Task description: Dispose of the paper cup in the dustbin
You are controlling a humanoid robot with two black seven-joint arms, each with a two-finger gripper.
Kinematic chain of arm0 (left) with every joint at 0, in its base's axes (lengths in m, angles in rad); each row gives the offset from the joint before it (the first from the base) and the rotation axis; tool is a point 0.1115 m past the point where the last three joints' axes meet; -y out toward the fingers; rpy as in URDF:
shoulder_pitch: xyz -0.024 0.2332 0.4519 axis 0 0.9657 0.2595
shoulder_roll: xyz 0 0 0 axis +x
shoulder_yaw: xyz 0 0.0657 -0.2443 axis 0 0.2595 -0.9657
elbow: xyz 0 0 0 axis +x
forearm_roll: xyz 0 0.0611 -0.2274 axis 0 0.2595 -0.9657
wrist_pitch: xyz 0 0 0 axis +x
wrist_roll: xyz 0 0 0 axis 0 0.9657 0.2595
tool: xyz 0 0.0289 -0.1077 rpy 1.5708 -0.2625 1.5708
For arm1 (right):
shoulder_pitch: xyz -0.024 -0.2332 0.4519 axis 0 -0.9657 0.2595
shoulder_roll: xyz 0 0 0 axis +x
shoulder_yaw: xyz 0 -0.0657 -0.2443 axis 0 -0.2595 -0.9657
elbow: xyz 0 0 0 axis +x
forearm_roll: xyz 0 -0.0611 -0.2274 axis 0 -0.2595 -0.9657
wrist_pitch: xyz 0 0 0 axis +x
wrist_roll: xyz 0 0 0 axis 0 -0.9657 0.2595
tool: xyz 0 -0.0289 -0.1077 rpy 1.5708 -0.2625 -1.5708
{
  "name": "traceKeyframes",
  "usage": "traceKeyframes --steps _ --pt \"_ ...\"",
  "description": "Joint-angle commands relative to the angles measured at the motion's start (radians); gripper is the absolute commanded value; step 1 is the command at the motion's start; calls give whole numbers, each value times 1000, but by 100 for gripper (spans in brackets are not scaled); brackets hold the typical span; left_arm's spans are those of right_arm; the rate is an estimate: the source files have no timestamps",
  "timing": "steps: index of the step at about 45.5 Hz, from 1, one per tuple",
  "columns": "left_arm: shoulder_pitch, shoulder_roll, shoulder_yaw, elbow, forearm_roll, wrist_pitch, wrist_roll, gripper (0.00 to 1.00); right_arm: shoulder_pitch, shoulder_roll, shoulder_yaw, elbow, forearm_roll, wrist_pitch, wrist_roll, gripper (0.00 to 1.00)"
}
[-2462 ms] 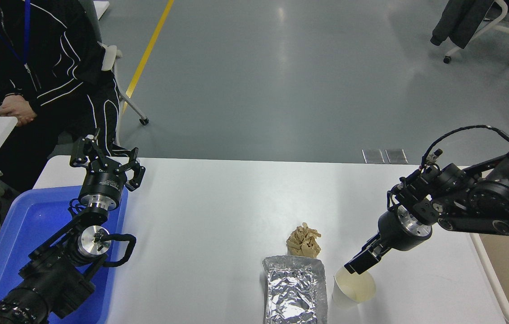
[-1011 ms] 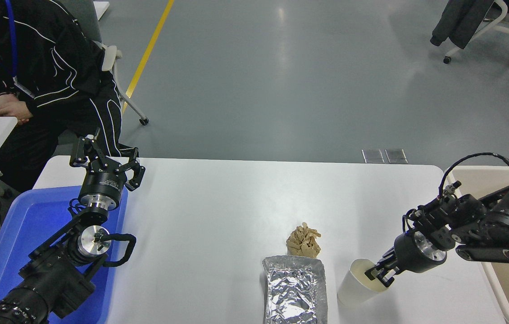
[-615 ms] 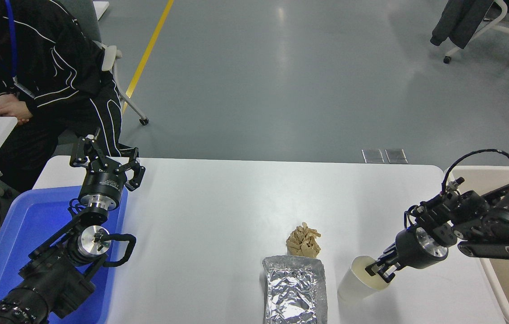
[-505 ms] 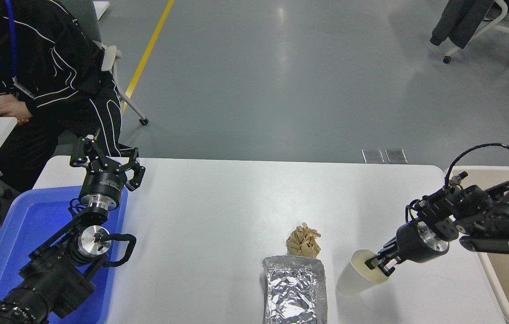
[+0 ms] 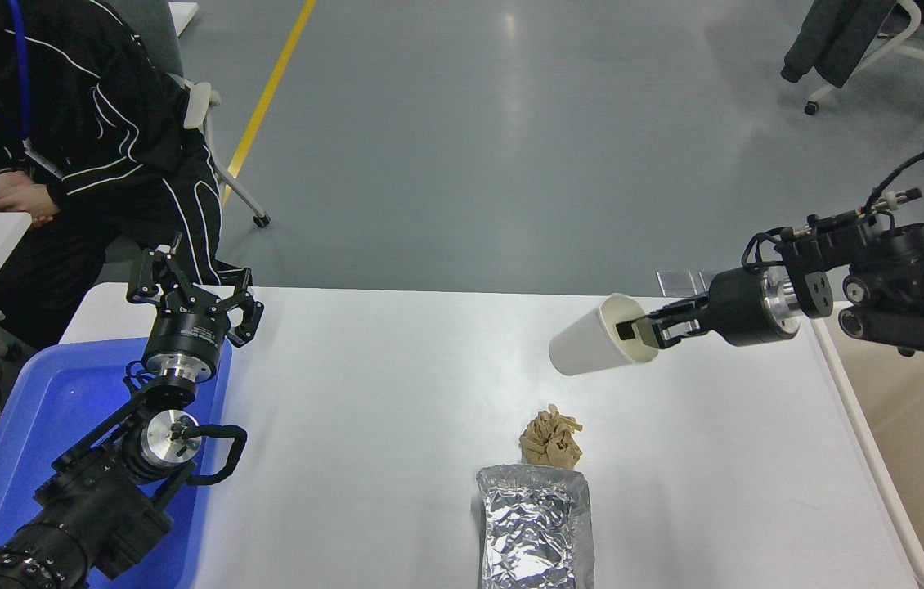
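My right gripper is shut on the rim of the white paper cup and holds it in the air above the table, tipped on its side with the mouth facing right. The beige dustbin stands off the table's right edge, below and to the right of the cup. My left gripper is parked open at the lower left, above the blue tray.
A crinkled silver foil pouch and a crumpled brown paper wad lie at the table's front middle. A blue tray sits at the left. A person sits at the far left. The white table spans the middle.
My right gripper closed on the cup's rim at the front of the table, then lifted it up and away, tipping it sideways. The left arm has not moved.
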Motion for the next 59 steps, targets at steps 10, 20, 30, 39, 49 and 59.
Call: traceKeyframes --steps 10,20,30,39,49,59 --pt "0 0 0 0 0 0 0 100 -140 -18 111 -492 377 56 -6 0" --pt "0 0 1 -2 0 0 0 100 -333 -3 111 -854 554 164 -61 0" --pt "0 -2 0 0 0 0 0 100 -459 -23 176 -986 636 174 -224 0" --pt "0 0 0 0 0 0 0 100 -563 -58 303 -1034 636 174 -405 0" --pt "0 0 0 0 0 0 0 100 -654 -57 343 -1085 634 165 -595 0" --pt "0 0 0 0 0 0 0 100 -734 -49 345 -1086 633 150 -670 0"
